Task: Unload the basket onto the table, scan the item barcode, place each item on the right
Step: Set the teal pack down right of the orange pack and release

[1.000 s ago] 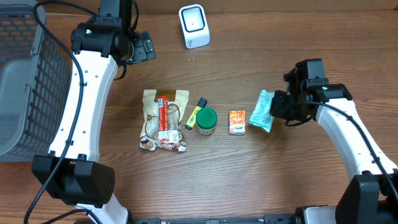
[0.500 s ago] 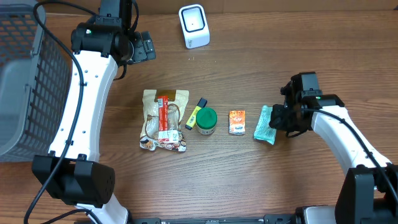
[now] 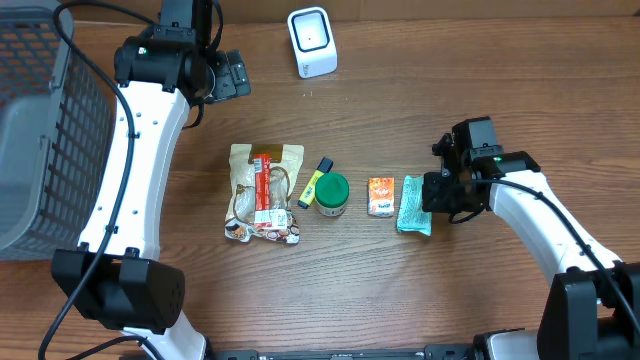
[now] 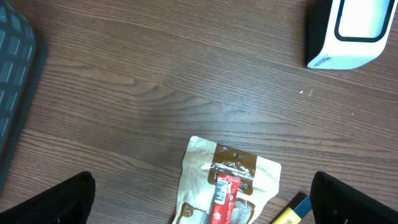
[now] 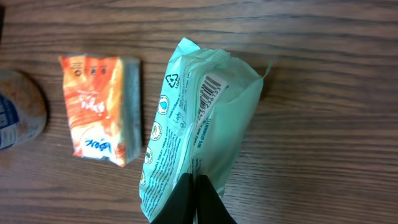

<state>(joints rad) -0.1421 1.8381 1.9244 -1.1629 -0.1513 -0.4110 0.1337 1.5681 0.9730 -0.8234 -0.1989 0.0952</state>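
Note:
A mint-green soft packet [image 3: 412, 206] sits just right of the small orange pack [image 3: 381, 196], and whether it rests on the wood I cannot tell. My right gripper [image 3: 430, 196] is shut on the packet's near end. In the right wrist view the black fingers [image 5: 211, 202] pinch the packet [image 5: 199, 118], whose barcode [image 5: 211, 88] faces up. The white scanner [image 3: 312, 42] stands at the back of the table. My left gripper [image 3: 232, 75] hangs open left of the scanner [image 4: 351, 31], and nothing is between the jaws of the left gripper [image 4: 202, 202].
A brown snack bag with a red stick [image 3: 263, 192], a yellow highlighter [image 3: 317, 181] and a green-lidded jar [image 3: 333, 195] lie in a row left of the orange pack. A grey mesh basket [image 3: 40, 130] fills the left edge.
My right gripper has carried the green packet leftward and toward the front, ending beside the orange pack. The left arm has not moved.

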